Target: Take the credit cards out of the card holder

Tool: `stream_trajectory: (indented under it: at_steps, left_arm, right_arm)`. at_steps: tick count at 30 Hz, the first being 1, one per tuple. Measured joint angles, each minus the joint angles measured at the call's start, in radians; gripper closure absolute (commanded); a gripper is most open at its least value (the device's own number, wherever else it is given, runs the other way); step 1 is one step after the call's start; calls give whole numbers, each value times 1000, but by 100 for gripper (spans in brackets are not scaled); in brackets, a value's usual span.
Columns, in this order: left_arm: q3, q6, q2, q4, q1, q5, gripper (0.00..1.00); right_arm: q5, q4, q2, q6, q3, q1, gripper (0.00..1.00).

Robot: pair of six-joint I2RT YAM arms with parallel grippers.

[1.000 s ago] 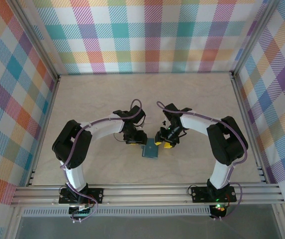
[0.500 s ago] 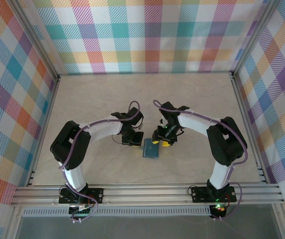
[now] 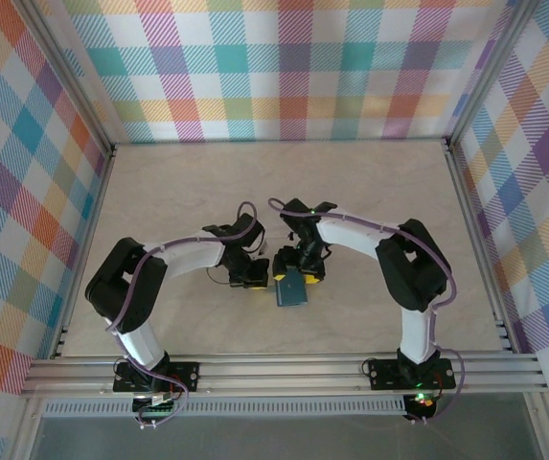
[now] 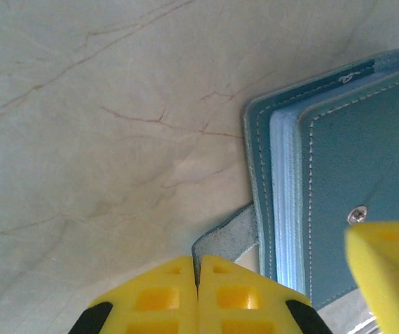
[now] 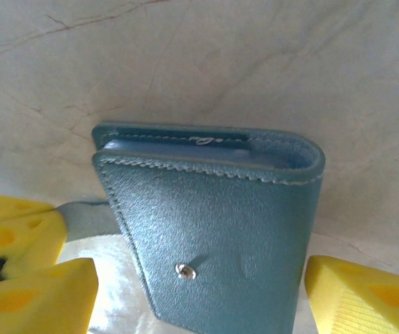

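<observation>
While the card holder (image 3: 290, 287) lay folded, left gripper (image 4: 198, 268) sat clamped together beside it; right gripper (image 5: 199, 282) spread wide astride it.

Pastel plaid walls (image 3: 293, 67) (three sides) enclose a pale marble-veined tabletop (image 3: 370, 172) with aluminium rails (image 3: 284, 369).

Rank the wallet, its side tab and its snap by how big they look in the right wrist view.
Largest to smallest:
1. wallet, by far the biggest
2. tab, a short strip at the wallet's left side
3. snap, a tiny dot on the wallet's face
</observation>
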Motion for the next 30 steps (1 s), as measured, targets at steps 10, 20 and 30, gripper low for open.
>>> stream_trajectory:
  at_steps: [10,20,30]
  left_arm:
    - [-47,-13,-12,54,21,34,100]
    - [-51,-13,-15,61,27,47,100]
    - [-51,-13,-15,60,33,51,100]
  right_arm:
    - [132,-106,72,-5,80,42,11]
    - [125,-102,72,-12,81,49,5]
    - [109,-82,72,-11,80,49,3]
